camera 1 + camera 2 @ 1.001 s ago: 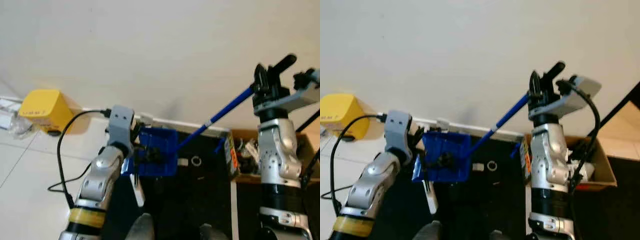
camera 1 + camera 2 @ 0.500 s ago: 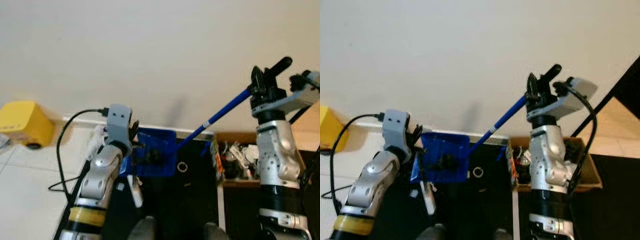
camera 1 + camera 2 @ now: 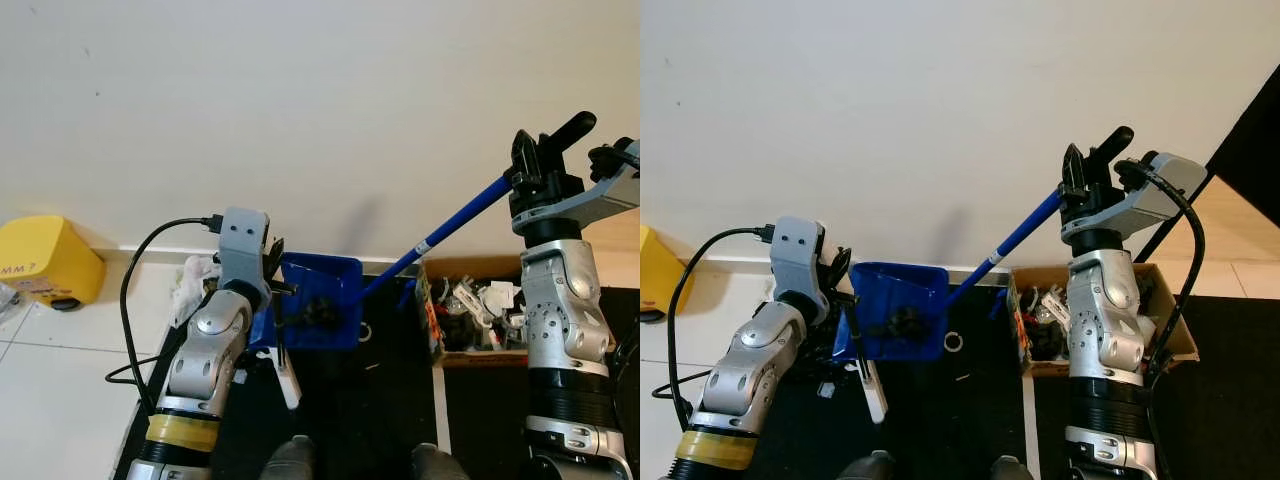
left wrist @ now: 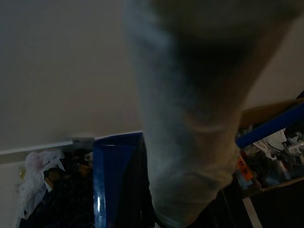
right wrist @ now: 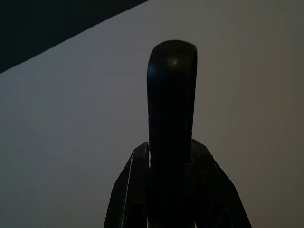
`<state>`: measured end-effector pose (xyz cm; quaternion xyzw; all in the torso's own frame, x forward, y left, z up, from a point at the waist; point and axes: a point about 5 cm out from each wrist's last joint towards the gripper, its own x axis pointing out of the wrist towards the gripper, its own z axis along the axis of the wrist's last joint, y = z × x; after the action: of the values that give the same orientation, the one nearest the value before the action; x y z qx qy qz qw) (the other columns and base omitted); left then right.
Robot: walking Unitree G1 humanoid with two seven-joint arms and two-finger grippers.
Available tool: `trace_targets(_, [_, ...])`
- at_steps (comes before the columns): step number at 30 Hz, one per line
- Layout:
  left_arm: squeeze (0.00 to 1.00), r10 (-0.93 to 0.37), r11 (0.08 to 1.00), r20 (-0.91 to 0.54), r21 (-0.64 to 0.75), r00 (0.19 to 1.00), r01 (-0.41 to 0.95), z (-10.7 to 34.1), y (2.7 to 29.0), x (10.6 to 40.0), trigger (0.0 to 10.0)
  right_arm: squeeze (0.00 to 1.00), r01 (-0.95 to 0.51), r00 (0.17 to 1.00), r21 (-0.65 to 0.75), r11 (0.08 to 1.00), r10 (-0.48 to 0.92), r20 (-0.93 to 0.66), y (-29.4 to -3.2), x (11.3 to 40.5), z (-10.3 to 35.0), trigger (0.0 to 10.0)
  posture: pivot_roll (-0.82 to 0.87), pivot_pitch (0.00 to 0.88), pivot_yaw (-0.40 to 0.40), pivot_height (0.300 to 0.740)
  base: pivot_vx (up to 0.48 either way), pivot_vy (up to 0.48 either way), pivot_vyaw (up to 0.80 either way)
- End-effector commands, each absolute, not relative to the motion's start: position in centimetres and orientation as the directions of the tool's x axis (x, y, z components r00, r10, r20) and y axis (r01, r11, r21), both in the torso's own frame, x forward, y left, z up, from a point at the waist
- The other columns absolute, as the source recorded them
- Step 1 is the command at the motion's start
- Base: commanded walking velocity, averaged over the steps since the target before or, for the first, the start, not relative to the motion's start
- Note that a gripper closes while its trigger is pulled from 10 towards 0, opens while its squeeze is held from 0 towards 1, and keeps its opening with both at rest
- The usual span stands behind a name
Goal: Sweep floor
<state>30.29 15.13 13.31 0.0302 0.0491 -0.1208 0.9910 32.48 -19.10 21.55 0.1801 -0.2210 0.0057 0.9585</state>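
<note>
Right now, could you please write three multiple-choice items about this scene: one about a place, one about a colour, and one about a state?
1. Where is the cardboard box?
A. On the floor by the wall, to the right of the dustpan
B. On top of the yellow box
C. Inside the dustpan

2. What colour is the dustpan?
A. Red
B. Blue
C. Green

3. What is the right gripper doing?
A. Hanging idle with nothing in it
B. Resting inside the cardboard box
C. Shut on the dustpan handle, raised

Answers:
1 A: the cardboard box sits at the foot of the wall, right of the dustpan.
2 B: its surface is plainly blue.
3 C: the right gripper is closed on the top of the blue dustpan handle, which slants down toward the dustpan.
</note>
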Motion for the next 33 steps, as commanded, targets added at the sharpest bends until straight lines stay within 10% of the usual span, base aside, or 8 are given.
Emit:
trace_targets(1, [0.0,-0.225,0.971,-0.096,0.058,0.97,0.231,13.37,15.34,30.26,10.0,0.0,-0.113,0.888,0.357,0.927,-0.067,0.455,-18.83,32.38,22.11,10.0,0.15,0.116,0.044,0.74,0.0,0.0,0.0])
trace_targets(33, [0.0,-0.236,0.968,-0.102,0.06,0.966,0.243,13.03,15.15,30.08,10.0,0.0,-0.112,0.891,0.345,0.932,-0.06,0.45,-18.87,32.45,22.0,10.0,0.15,0.12,0.04,0.74,0.0,-0.12,0.0])
